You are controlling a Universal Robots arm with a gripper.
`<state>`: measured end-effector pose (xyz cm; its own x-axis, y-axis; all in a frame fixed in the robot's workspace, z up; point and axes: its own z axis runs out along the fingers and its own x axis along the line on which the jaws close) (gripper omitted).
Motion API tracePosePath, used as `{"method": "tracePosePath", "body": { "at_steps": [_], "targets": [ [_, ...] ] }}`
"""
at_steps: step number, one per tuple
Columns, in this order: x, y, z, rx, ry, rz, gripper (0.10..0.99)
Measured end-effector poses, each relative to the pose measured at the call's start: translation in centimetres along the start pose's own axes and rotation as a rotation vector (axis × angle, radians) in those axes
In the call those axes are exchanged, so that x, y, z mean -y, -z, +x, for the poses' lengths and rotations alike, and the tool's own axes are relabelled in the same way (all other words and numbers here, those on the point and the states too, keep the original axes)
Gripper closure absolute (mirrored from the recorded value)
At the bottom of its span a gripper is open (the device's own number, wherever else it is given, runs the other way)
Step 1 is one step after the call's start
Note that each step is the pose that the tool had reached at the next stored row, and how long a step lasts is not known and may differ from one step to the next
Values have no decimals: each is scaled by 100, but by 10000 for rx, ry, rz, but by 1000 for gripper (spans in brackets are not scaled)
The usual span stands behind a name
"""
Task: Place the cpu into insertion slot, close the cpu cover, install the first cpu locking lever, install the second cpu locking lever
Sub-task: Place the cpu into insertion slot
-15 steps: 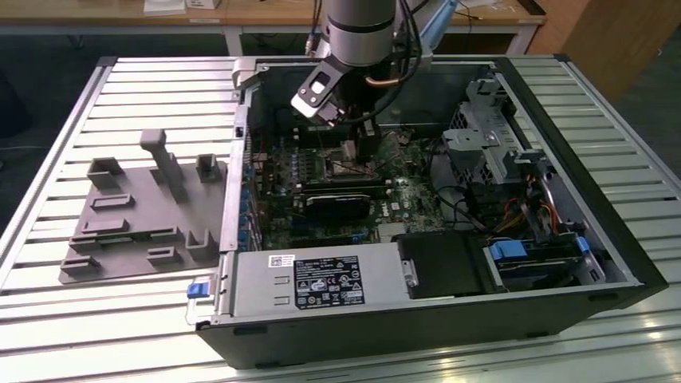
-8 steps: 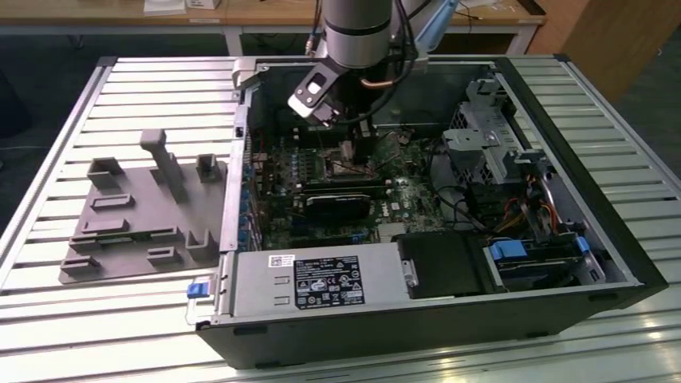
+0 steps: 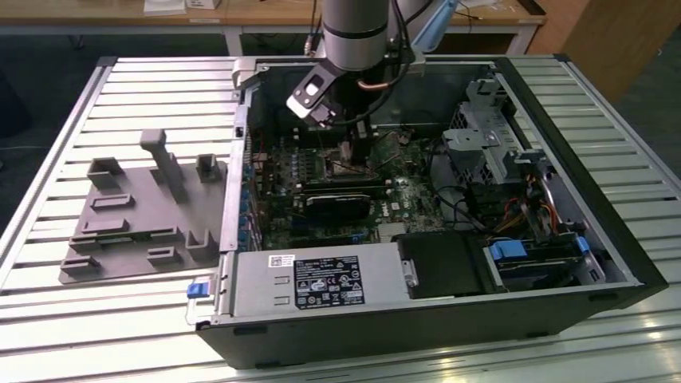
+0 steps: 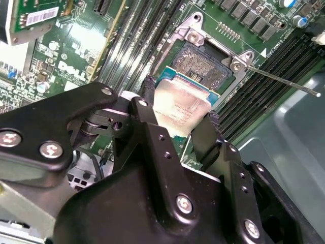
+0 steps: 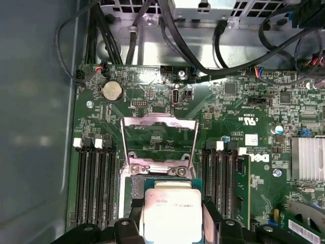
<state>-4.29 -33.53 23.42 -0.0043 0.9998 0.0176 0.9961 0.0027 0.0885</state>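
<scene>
CPU (image 5: pixel 171 211) is pinched by opposite edges between the two black fingers (image 5: pixel 210 216) of the gripper (image 5: pixel 171 219) (its pale metal top faces up). It hangs over the near edge of the open socket (image 4: pixel 200 63) and is not yet seated, as both wrist views show.

From the exterior view's left, a grey moulded holder (image 3: pixel 127 215) lies on the slatted table (image 3: pixel 159 88). Beside it sits the open computer case (image 3: pixel 426 335), with its power supply (image 3: pixel 319 279) along the near wall. At the middle, the robot arm (image 3: pixel 356 32) reaches down into the case above the green motherboard (image 3: pixel 319 187). A metal drive cage (image 3: pixel 479 128) stands toward the exterior view's right.

In the first wrist view the cover (image 5: pixel 158 122), a silvery frame with a large square window, stands folded back beyond the socket. Rows of black memory slots (image 5: pixel 94 188) run on either side, and a coin battery (image 5: pixel 112 91) sits farther off on the board.

In the second wrist view the socket's field of contacts lies bare just beyond the tilted CPU. A thin metal lever (image 4: pixel 284 81) juts free from one corner of the socket frame, apart from the CPU.
</scene>
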Motion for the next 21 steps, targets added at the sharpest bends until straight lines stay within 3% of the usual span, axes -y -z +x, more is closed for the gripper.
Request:
{"method": "tracePosePath", "body": {
  "at_steps": [8,14,18,21],
  "targets": [
    [20,-88,12,9,-104,-2,549],
    [23,-96,12,6,-107,-16,549],
    [42,-122,11,8,-100,-253,549],
    [69,-141,12,7,-98,-347,549]
  ]
}}
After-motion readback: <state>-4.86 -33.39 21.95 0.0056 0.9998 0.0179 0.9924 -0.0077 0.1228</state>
